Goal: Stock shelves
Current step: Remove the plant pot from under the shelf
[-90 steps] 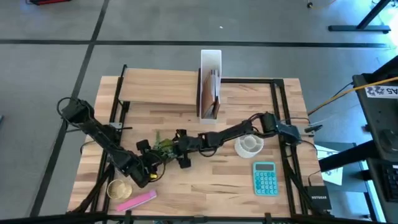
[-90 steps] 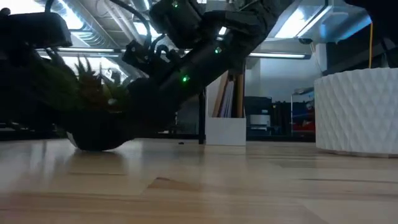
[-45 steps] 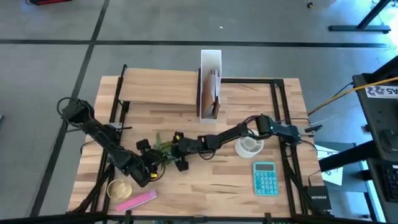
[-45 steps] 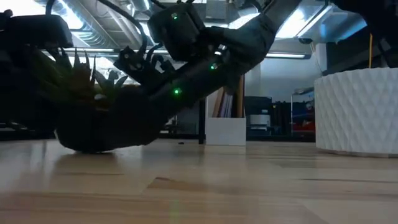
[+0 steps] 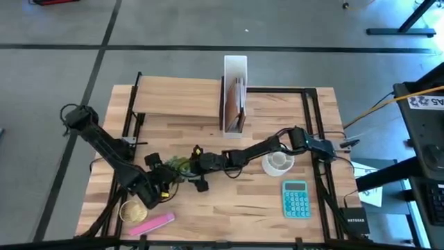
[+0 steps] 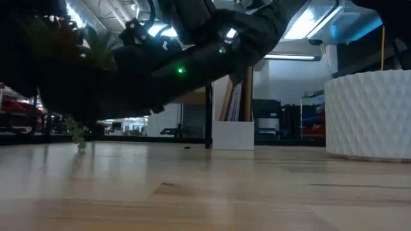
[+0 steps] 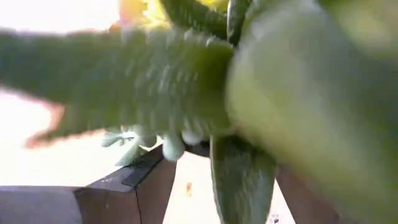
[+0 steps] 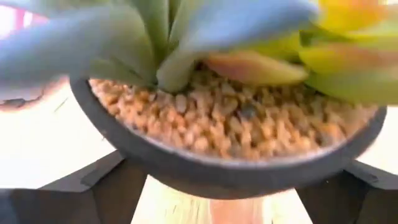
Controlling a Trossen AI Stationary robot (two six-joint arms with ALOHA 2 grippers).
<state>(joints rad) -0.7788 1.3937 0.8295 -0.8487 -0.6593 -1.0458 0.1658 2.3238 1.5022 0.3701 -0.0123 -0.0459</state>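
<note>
Counter [image 5: 229, 208]: a light-wood top with black rails, seen from above with both dark arms stretched over its near half.
Potted succulent [image 5: 179, 165]: a small plant with green and yellow leaves in a dark round pot filled with brown pebbles; it is seen left of centre, between the two pincers, and in the low view it appears lifted clear of the wood.
Right pincer [image 5: 195, 169]: reached across from the right side; its dark fingers [image 8: 99, 186] are seen spread on either side of the pot's rim, apparently gripping it.
Left pincer [image 5: 161, 182]: placed just beside the plant on its left, leaves filling its wrist view; whether it is open or closed on anything cannot be told.
Plank shelf [image 5: 177, 98]: a raised light-wood shelf on a black frame at the far left of the counter, well apart from the plant.
White file box [image 5: 235, 69]: stood upright at the far middle, beside the shelf, with brown folders in it.
White textured pot [image 5: 278, 162]: set right of centre.
Teal calculator [image 5: 296, 198]: laid near the front right.
Woven basket [image 5: 132, 211]: at the front left.
Pink flat object [image 5: 154, 223]: laid just beside the basket.
</note>
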